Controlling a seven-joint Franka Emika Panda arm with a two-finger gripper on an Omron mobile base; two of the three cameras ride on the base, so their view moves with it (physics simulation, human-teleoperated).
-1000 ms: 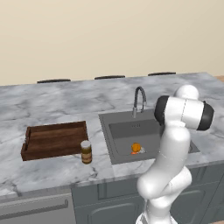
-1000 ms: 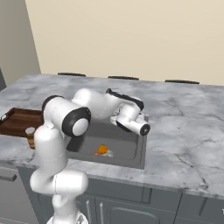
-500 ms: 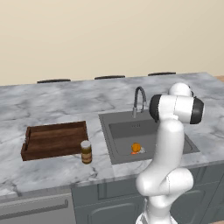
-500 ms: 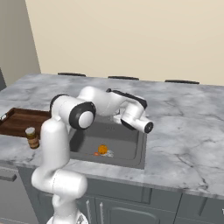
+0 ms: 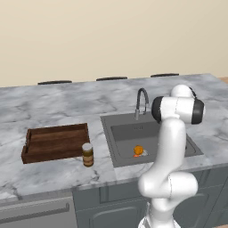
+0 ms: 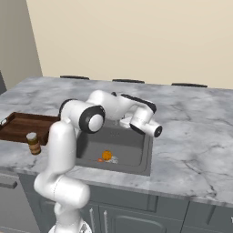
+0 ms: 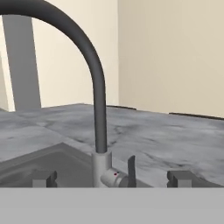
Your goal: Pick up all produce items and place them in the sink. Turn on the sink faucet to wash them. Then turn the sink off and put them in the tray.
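Observation:
In the hand view the sink faucet (image 7: pixel 99 92) stands close ahead, its dark arched spout rising from a silvery base with a side lever (image 7: pixel 130 169). My gripper (image 7: pixel 111 179) is open, and its fingertips (image 7: pixel 44 178) stand wide apart on either side of that base without touching it. No water shows at the spout. The round orange fruit (image 5: pixel 138 150) and the small carrot-like piece (image 5: pixel 136 155) lie together in the sink (image 5: pixel 124 133) near its drain. The same fruit (image 6: pixel 107 155) shows in the right base view. The tray (image 5: pixel 55 142) lies left of the sink.
A brown jar with a pale lid (image 5: pixel 87 154) stands on the marble counter (image 5: pixel 58 107) between tray and sink, near the front edge. My own arm (image 5: pixel 171 147) rises in front of the sink's right half. A beige wall runs behind the counter.
The arm has swung a little away from the faucet, bringing the hand farther to the right. The gripper stays open. The produce has not moved.

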